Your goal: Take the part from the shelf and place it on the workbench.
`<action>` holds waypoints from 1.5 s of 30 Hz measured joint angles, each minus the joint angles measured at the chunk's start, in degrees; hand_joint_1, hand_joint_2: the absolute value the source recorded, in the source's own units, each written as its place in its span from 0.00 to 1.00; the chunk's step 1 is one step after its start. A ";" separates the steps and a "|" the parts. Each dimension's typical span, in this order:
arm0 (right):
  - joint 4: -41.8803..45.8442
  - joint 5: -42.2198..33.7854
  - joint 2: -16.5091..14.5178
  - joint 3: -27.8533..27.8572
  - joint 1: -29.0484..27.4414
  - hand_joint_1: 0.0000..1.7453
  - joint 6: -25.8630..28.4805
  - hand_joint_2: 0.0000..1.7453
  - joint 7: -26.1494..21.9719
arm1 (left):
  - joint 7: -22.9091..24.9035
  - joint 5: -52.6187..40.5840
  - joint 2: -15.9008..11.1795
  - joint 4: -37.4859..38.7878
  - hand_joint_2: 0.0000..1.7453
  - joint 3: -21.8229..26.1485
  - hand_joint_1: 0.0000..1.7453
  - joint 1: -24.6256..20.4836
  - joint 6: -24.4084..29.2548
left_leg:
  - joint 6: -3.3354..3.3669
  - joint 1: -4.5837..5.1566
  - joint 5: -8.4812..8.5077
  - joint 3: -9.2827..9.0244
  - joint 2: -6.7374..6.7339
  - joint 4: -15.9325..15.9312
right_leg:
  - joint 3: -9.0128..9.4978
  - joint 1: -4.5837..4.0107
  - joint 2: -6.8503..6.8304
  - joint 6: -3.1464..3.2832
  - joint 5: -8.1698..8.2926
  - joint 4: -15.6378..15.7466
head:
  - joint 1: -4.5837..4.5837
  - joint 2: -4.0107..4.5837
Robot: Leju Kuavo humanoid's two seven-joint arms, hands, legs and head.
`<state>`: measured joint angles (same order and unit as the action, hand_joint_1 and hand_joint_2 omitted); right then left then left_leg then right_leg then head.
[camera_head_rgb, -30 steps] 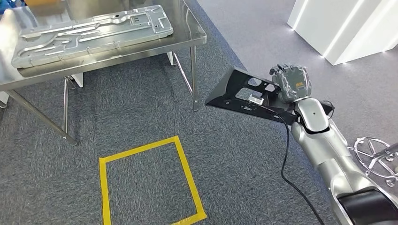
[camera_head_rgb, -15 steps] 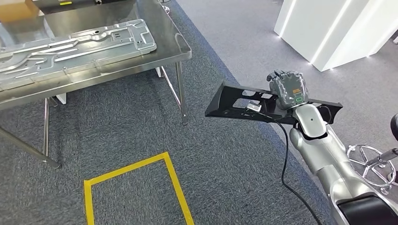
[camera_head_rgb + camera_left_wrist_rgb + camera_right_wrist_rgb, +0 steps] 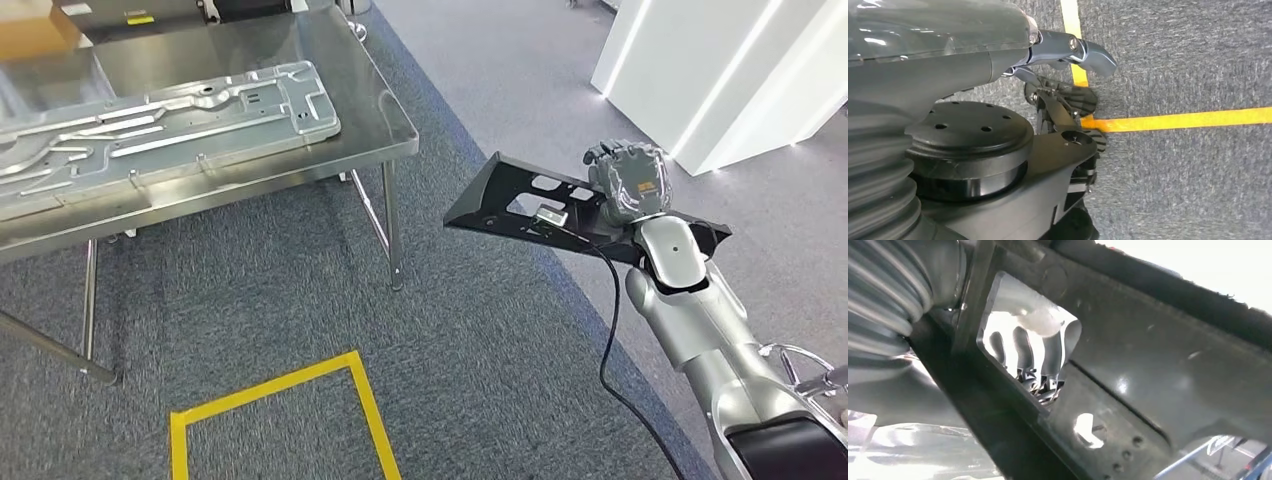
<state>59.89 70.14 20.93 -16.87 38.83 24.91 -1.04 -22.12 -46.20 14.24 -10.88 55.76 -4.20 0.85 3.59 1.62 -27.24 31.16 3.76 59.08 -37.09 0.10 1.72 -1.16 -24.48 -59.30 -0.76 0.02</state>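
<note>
My right hand (image 3: pixel 628 178) grips a flat black part (image 3: pixel 510 205) with cut-outs and holds it out at chest height over the carpet, its pointed end toward the steel workbench (image 3: pixel 380 130). The part is to the right of the bench's near right corner and apart from it. In the right wrist view the part (image 3: pixel 1158 355) lies close across the picture, and my fingers (image 3: pixel 1038 365) show through one of its openings. My left hand (image 3: pixel 1073 95) hangs over the carpet with its thumb and fingers apart and nothing in them.
A large stamped silver panel (image 3: pixel 160 120) lies on the front part of the workbench top. A yellow tape square (image 3: pixel 365 400) marks the carpet in front of the bench. A white pillar (image 3: pixel 720 70) stands at the far right, a chrome chair base (image 3: pixel 810 365) beside my right arm.
The whole picture has shifted, so the camera has moved: the bench and tape square sit differently in view. My right hand keeps hold of the black part, now tilted a little more.
</note>
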 joint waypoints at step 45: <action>5.16 0.65 4.06 2.97 -3.70 1.00 -2.29 1.00 0.78 | -1.21 1.32 0.01 0.00 1.00 2.16 0.00 -0.15 -3.96 | -2.07 -0.93 2.24 4.34 -5.75 0.83 | 3.91 0.61 -4.64 0.28 -2.53 0.78 | -0.16 0.00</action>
<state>65.06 70.78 24.99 -13.90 35.13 22.62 -0.26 -23.33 -44.87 14.25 -10.88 57.92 -4.35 -3.10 1.51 0.69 -25.00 35.50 -1.99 59.91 -33.18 0.71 -2.91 -0.89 -27.01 -58.52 -0.92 0.02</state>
